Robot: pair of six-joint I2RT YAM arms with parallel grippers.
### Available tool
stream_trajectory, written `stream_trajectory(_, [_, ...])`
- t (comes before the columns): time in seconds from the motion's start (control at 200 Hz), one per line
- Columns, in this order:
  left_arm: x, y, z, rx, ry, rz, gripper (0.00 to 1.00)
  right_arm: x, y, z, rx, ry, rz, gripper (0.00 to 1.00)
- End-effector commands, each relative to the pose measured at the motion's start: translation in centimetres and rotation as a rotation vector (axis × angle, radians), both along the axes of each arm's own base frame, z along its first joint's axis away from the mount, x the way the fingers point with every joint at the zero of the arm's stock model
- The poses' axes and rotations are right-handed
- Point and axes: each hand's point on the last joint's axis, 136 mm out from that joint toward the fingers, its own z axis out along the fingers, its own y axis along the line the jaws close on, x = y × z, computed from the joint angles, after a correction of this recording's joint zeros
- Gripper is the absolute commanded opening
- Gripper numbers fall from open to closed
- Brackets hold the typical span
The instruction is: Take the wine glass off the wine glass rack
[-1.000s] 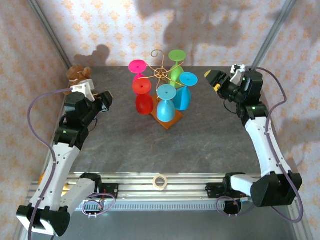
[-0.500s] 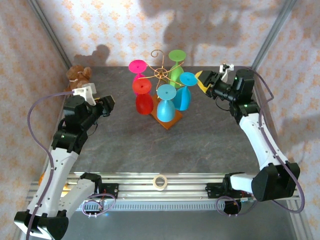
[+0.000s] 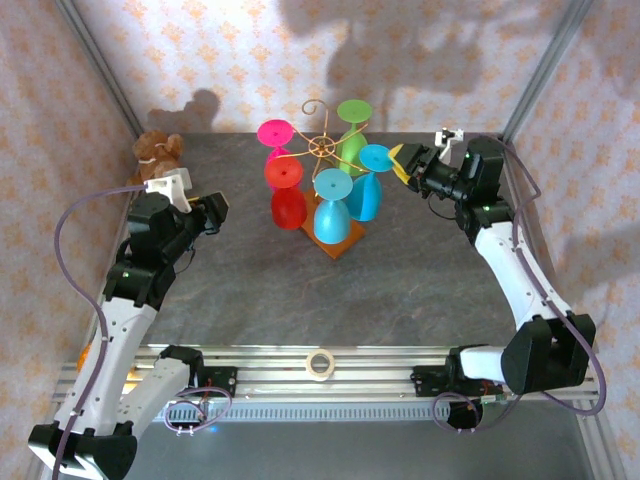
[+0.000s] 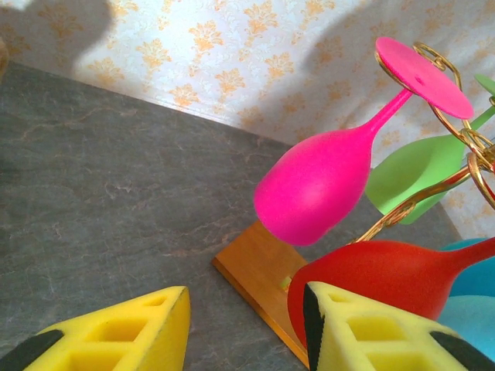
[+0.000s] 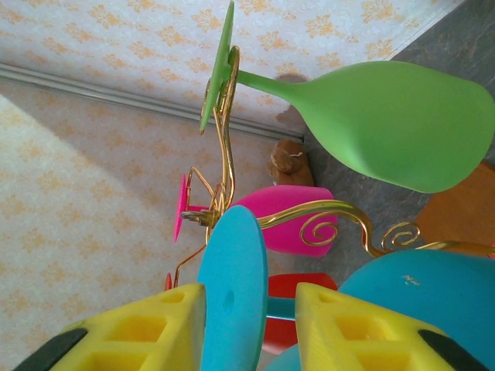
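Red glass (image 4: 387, 278) just before left claw (image 4: 246, 325) — teddy bear (image 3: 158, 148) back-left.

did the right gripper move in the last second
Yes. In the top view the right gripper shifted left toward the wine glass rack, reaching a blue wine glass.

Bright light — soft wall shadows (image 3: 400, 50) (near edges perhaps blurred).

Around your workspace: a brown plush toy (image 3: 157, 148), a tape roll (image 3: 320, 365), papered walls (image 3: 200, 60).
You'll find the toy at the far left corner of the dark grey stone-look table (image 3: 250, 295), close to the cream, orange-patterned walls. The pale tape roll lies flat on the aluminium rail (image 3: 390, 362) along the near edge, about midway.
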Motion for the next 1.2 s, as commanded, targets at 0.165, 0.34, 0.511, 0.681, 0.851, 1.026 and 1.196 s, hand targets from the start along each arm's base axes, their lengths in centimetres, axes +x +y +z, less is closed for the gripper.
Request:
stream_trajectory(0.165, [-0.3,0.6,0.8,-0.001,-0.039,0.042,0.43,-0.2,0.6,0.9,0.02,-0.042,0.037,0.31])
stream_trajectory(0.34, [-0.3,0.7,0.7,0.001,-0.038,0.048,0.43,-0.2,0.7,0.8,0.023,-0.036,0.038,0.25])
stream_trajectory(0.511, [-0.3,0.8,0.8,0.005,-0.041,0.052,0.43,-0.1,0.8,0.7,0.03,-0.031,0.047,0.19])
stream_trajectory(0.681, [-0.3,0.9,0.9,0.008,-0.043,0.054,0.43,-0.2,0.9,0.9,0.041,-0.03,0.052,0.1])
stream_trajectory(0.851, [-0.3,0.9,0.9,0.007,-0.045,0.055,0.43,-0.3,1.0,1.1,0.064,-0.02,0.057,0.0])
stream_trajectory(1.026, [-0.3,0.9,0.9,0.012,-0.047,0.055,0.43,-0.3,1.1,1.9,0.1,-0.011,0.068,0.0])
stream_trajectory(1.196, [-0.3,1.0,0.8,0.017,-0.045,0.061,0.43,-0.6,1.4,2.7,0.133,-0.004,0.083,0.0])
